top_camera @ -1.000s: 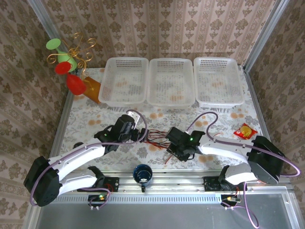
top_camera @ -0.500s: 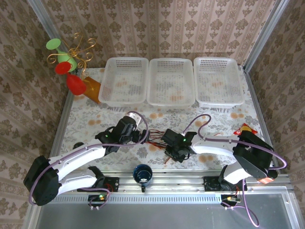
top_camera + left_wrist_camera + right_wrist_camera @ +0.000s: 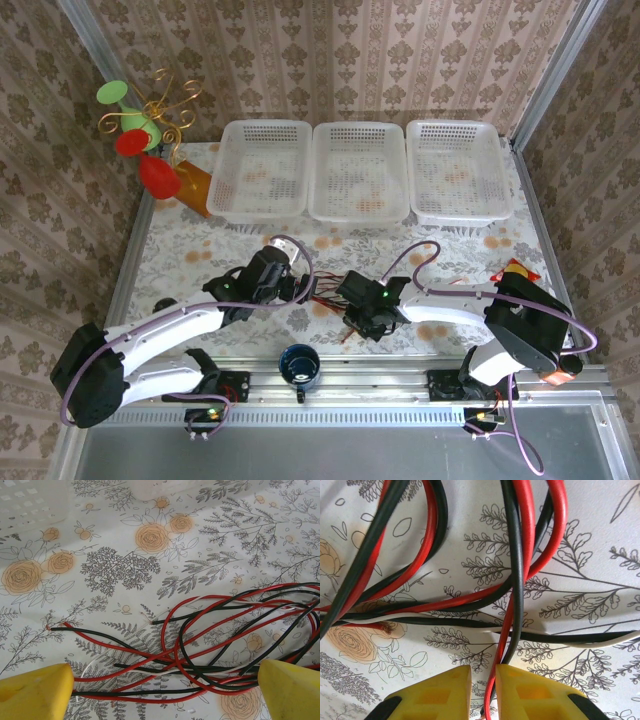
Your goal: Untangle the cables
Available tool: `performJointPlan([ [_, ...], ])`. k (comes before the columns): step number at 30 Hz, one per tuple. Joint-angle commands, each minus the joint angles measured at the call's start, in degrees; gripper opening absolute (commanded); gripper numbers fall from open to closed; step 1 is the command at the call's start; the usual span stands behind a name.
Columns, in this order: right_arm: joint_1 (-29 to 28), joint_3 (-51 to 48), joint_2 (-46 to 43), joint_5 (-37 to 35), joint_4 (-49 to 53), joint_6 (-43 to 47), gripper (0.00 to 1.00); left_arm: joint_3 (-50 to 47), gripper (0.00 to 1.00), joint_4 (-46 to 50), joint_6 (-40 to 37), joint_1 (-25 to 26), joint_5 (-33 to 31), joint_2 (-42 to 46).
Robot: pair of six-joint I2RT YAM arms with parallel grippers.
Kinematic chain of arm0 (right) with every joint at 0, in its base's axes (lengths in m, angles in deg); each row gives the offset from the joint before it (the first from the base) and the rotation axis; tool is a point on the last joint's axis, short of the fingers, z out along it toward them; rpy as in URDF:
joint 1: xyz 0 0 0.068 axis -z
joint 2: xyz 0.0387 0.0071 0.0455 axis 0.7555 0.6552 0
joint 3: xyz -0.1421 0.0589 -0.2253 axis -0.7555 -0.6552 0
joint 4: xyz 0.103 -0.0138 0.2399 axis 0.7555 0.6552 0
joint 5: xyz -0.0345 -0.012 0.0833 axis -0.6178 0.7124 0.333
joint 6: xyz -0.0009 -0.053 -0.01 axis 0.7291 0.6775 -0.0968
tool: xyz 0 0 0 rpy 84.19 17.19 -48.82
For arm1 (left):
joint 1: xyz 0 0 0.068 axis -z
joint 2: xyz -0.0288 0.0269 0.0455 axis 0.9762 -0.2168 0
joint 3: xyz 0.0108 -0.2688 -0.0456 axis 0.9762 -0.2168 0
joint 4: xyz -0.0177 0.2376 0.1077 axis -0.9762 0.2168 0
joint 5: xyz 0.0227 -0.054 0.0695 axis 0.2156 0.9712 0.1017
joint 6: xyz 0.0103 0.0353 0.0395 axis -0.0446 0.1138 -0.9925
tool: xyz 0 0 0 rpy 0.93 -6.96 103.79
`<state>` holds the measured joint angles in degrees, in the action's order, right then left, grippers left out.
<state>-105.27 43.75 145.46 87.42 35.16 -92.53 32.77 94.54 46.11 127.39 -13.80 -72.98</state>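
The cables [image 3: 327, 297], thin red and black wires plus a white one, lie in a tangle on the floral tablecloth between the two arms. My left gripper [image 3: 298, 288] sits at their left end; its yellow fingers [image 3: 35, 692] stand wide open, with the wires [image 3: 200, 645] spread flat between and beyond them, untouched. My right gripper [image 3: 355, 312] is at the bundle's right side. In the right wrist view its gripper [image 3: 483, 680] has its yellow fingers [image 3: 440, 695] drawn close together, pinching a red and a black cable [image 3: 517, 555] that run into the narrow gap.
Three white baskets [image 3: 262, 170] [image 3: 360, 172] [image 3: 458, 170] line the back of the table. A dark mug [image 3: 299, 365] stands on the near rail. A red packet [image 3: 515, 275] lies at the right, and a stand with red and green cups [image 3: 140, 140] at the back left.
My right gripper slid a little left into the tangle and its jaws closed onto a red and a black cable. The left gripper stayed open and nearly still.
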Motion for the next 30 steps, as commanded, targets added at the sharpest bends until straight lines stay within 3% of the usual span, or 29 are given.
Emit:
performJointPlan([
  [1, -0.6, -0.9, -1.1, -0.3, 1.5, -1.5, 0.22, -0.6, 0.96, 0.9, 1.2, 0.6, -1.1, -0.6],
  [11, -0.9, -1.3, -1.9, -1.4, 4.8, -1.6, 0.25, -0.2, 0.97, 0.9, 1.4, 1.5, -1.6, -1.6],
  [20, -0.8, -3.2, 0.3, -0.2, 0.7, -2.0, 0.21, 0.9, 0.97, 1.3, 1.1, 2.3, -1.8, -3.0],
  [22, -0.8, -2.8, 0.7, -0.1, 0.7, -1.5, 0.18, 1.2, 0.97, 1.8, 1.0, 2.5, -2.0, -3.1],
  [26, -0.5, -2.4, 0.0, -0.7, 0.7, -0.6, 0.01, 2.2, 0.97, 3.1, 0.7, 3.0, -2.1, -2.9],
  [30, -0.4, -1.9, -3.0, -2.7, 1.8, 1.1, 0.00, 3.9, 0.96, 5.7, 0.6, 3.5, -2.1, -2.0],
])
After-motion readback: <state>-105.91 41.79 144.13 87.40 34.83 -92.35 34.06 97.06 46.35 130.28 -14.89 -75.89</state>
